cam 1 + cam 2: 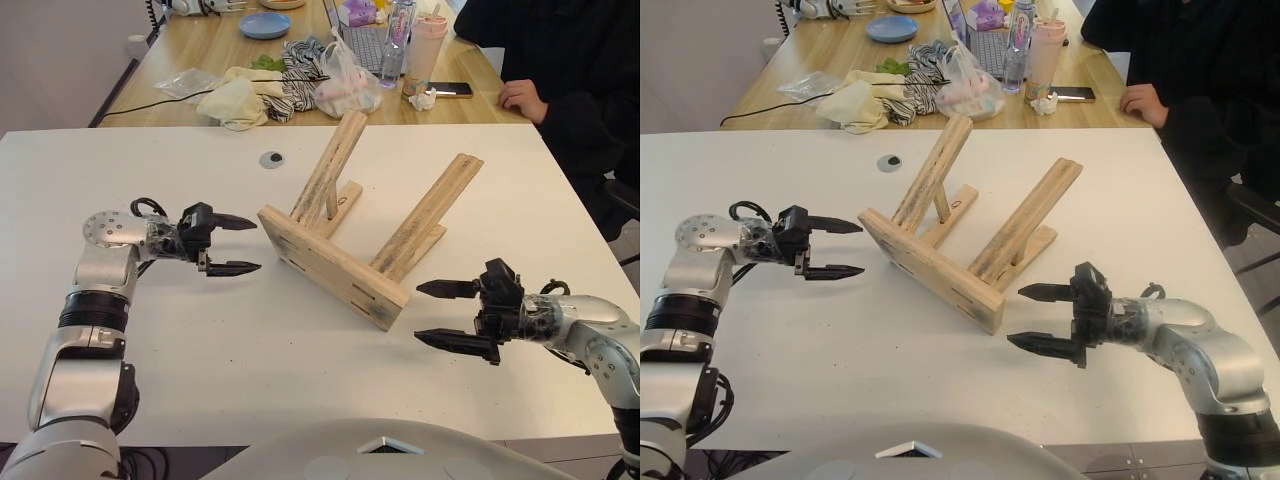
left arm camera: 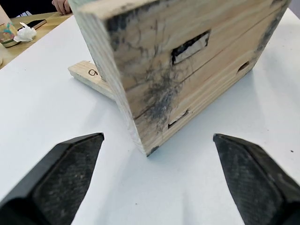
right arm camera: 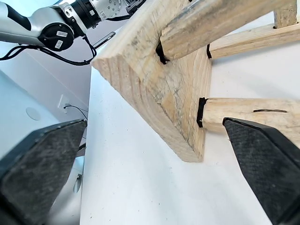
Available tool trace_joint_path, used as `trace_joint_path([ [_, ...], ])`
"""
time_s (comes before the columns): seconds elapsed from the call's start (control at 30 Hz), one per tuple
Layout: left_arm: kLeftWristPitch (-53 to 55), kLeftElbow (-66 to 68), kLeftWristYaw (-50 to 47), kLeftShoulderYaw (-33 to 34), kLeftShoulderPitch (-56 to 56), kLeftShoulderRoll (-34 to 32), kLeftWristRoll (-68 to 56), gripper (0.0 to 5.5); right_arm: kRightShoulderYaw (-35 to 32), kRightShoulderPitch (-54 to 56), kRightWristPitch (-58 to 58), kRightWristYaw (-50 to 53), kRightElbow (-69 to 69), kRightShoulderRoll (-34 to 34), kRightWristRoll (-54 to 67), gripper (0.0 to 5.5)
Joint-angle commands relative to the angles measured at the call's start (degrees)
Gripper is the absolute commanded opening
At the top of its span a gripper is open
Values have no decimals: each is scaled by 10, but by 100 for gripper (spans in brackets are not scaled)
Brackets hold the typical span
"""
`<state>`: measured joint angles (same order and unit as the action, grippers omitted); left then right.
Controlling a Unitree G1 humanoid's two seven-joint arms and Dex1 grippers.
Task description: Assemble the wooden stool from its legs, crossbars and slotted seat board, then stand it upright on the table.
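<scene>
The wooden stool (image 1: 350, 235) lies tipped on its side in the middle of the white table (image 1: 150, 350), its slotted seat board (image 1: 330, 268) on edge and facing me. Two legs (image 1: 432, 212) slant up and away; two more lie flat on the table. A thin crossbar (image 1: 331, 203) joins the left pair. My left gripper (image 1: 232, 245) is open just left of the seat board's left end, not touching it. Just right of the board's right end, my right gripper (image 1: 440, 312) is open and holds nothing. The left wrist view shows the board's slotted face (image 2: 187, 61).
A small dark round disc (image 1: 271, 159) lies on the table behind the stool. Beyond the table's far edge stands a wooden desk (image 1: 200, 50) with cloths, bags, bottles and a plate. A person's hand (image 1: 522, 98) rests at that desk, far right.
</scene>
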<state>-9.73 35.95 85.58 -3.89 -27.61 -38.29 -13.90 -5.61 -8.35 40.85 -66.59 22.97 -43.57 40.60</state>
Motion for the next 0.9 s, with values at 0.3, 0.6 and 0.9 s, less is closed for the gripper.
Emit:
trace_joint_path([
  [0.3, -37, 59, -25, -4, -41, 89, 6, 428, 128, 10, -62, 231, -1, 133, -135, 433],
  [0.6, 155, -275, -131, -7, 169, 96, -57, 428, 53, 70, -203, 90, -210, 80, -140, 276],
  [0.9, 335, -360, -215, -17, 197, 112, -118, 344, 80, 181, -229, -43, -332, 79, -155, 208],
])
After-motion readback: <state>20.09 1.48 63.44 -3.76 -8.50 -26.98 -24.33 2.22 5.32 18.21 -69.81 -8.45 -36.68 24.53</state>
